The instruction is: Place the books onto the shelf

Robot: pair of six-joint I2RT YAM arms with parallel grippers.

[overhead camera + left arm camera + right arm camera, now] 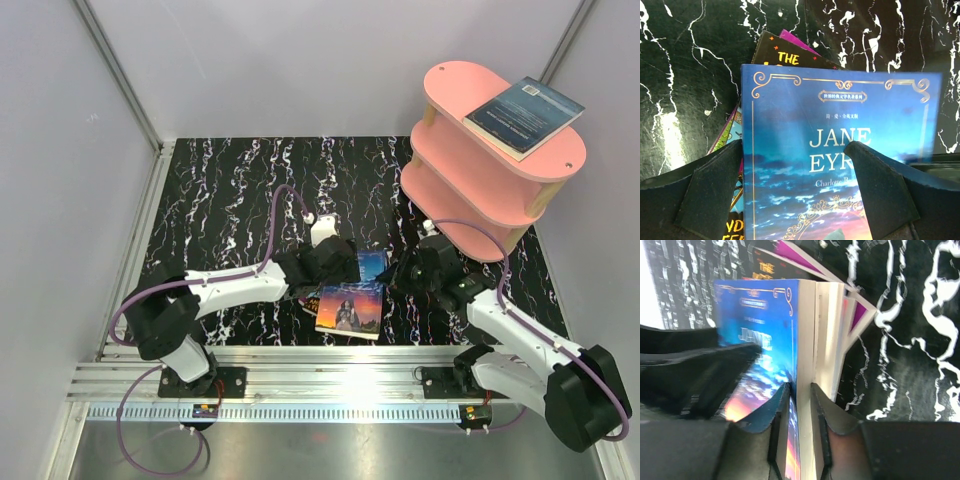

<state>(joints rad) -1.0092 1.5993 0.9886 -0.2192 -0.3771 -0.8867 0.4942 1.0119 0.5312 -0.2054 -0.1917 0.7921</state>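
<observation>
A blue "Jane Eyre" book tops a small stack of books on the black marbled table, between my two arms. My right gripper is shut on the blue book's page edge, one finger on its cover and the other under it, above the white-edged books below. My left gripper is open, fingers spread over the blue cover. A black cartoon book and a purple one poke out beneath. The pink shelf stands at the back right with a dark-blue book on its top board.
Grey walls close in the table on the left, back and right. A silver rail with both arm bases runs along the near edge. Purple cables loop over each arm.
</observation>
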